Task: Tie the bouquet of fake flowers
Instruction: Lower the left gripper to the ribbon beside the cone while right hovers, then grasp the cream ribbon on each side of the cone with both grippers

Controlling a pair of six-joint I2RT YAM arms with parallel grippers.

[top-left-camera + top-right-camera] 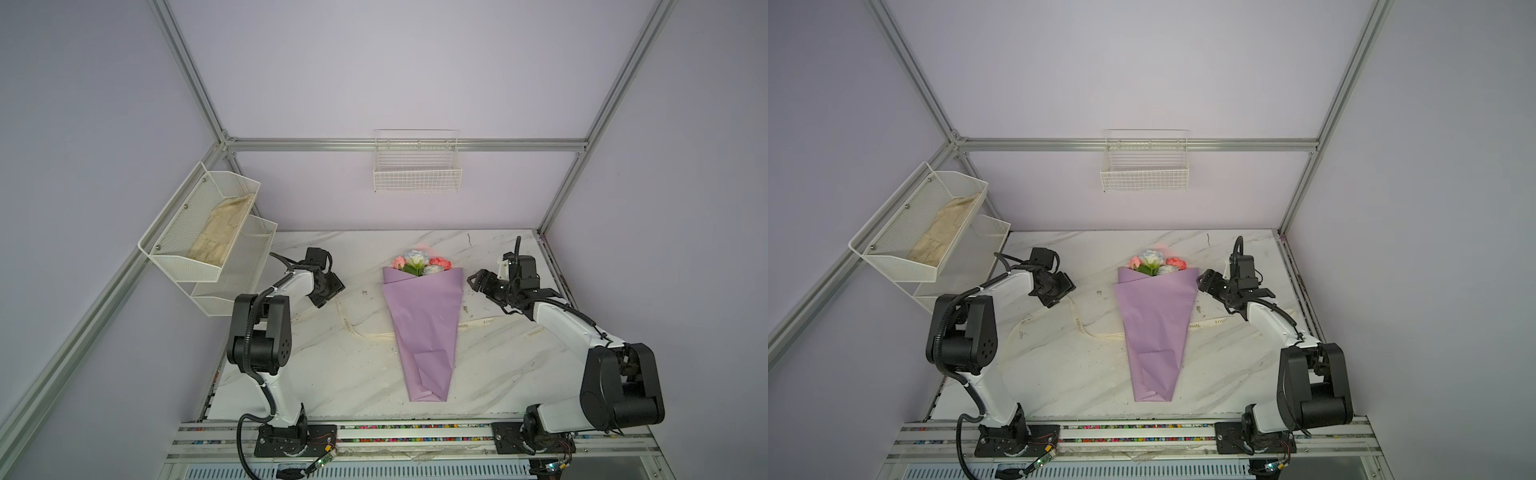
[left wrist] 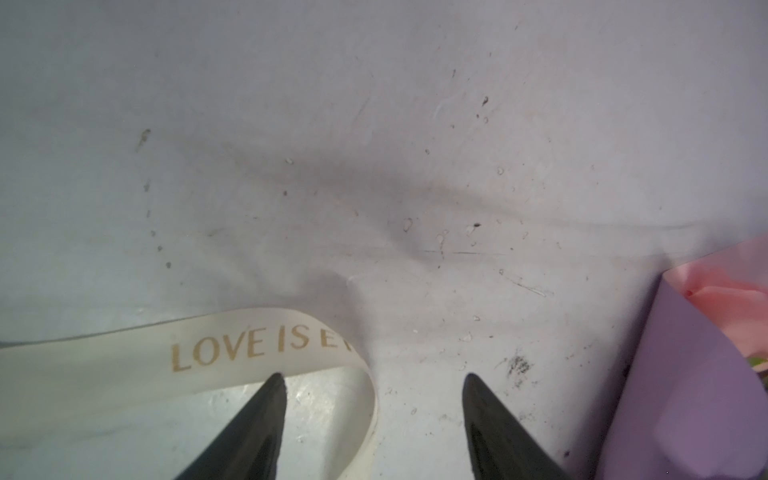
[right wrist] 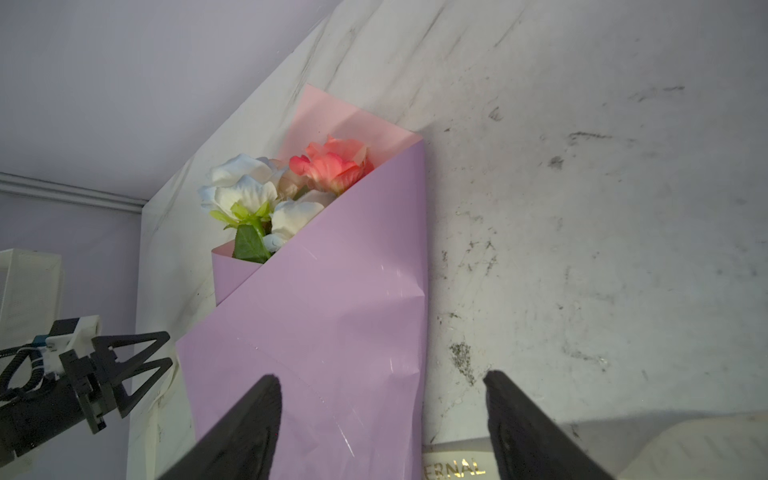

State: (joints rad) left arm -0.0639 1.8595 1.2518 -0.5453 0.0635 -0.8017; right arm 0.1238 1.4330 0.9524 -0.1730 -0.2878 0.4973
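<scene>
The bouquet of fake flowers (image 1: 424, 328) (image 1: 1154, 328) lies mid-table in lilac wrap, with its pink, white and pale blue roses (image 3: 266, 195) pointing to the back wall. A cream ribbon (image 1: 348, 326) (image 2: 249, 349) with gold letters runs under the wrap and comes out on both sides. My left gripper (image 1: 332, 293) (image 2: 372, 376) hangs open just above the table, left of the bouquet, over the ribbon's curled end. My right gripper (image 1: 471, 280) (image 3: 380, 376) is open at the wrap's upper right edge, one finger over the paper and one over the table. Neither holds anything.
A white wire basket (image 1: 417, 174) hangs on the back wall. A mesh shelf (image 1: 203, 224) on the left wall holds a beige cloth, close behind the left arm. The marble table (image 1: 332, 382) ends at a metal rail in front.
</scene>
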